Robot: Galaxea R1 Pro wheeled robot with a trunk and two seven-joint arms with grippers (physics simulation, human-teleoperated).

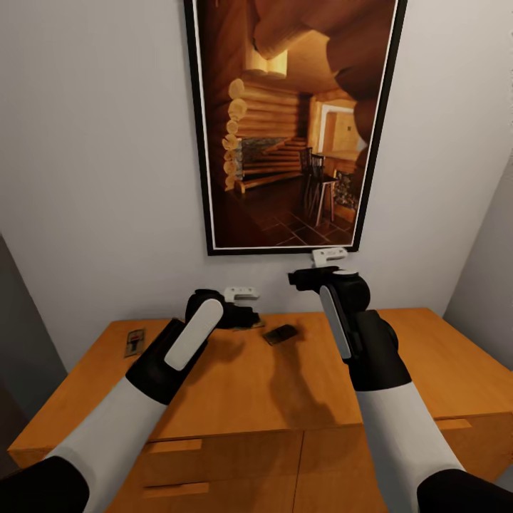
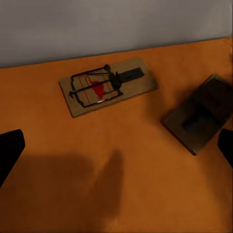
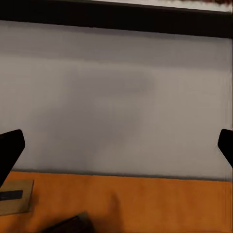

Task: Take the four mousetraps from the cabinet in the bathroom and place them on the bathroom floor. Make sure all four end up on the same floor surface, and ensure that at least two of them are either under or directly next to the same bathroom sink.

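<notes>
The left gripper [image 1: 246,315], its black fingers spread wide apart and holding nothing, hovered over the flat top of the wide orange-brown wooden cabinet [image 1: 235,385], just above a small brown wooden mousetrap with dark wire parts [image 2: 108,86]. A second, shadowed mousetrap [image 1: 280,333] lay just beside it, a third [image 1: 134,342] well apart near the cabinet's left edge. The right gripper [image 1: 296,278], fingers also apart and empty, hung higher before the grey wall [image 3: 116,97], below a black-framed log-cabin picture [image 1: 292,121]

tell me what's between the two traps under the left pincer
Nothing: in the left wrist view only bare cabinet top, partly shadowed, separates the lit trap from the shaded trap. They lie apart, not touching, below the open left pincer.
</notes>
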